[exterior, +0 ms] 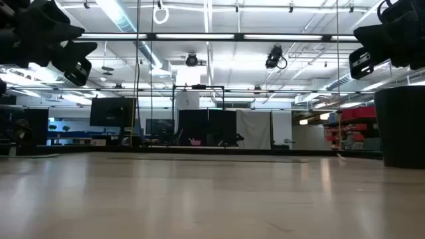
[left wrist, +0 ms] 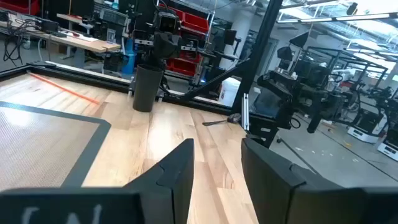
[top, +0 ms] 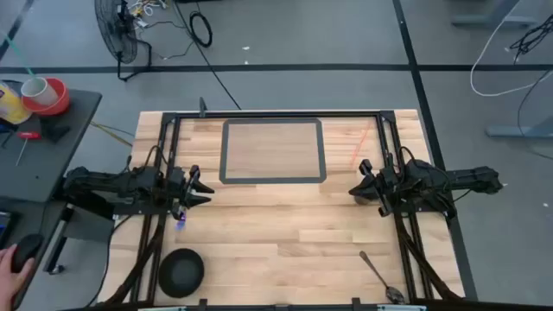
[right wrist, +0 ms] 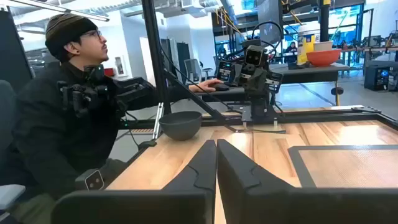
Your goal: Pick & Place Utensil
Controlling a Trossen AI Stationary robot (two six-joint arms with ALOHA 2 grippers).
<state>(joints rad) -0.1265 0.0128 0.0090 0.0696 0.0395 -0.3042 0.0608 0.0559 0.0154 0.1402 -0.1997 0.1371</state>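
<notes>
Steel spoon (top: 381,276) lay untouched on my bench (top: 285,233); left gripper (top: 204,187) jaws stood apart, right gripper (top: 354,190) jaws closed, both empty, parked for clearance

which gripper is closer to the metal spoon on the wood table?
Right. The right gripper sits at the table's right side, with the metal spoon on that same side near the front edge. The left gripper sits across the table, nearer the black bowl.
</notes>
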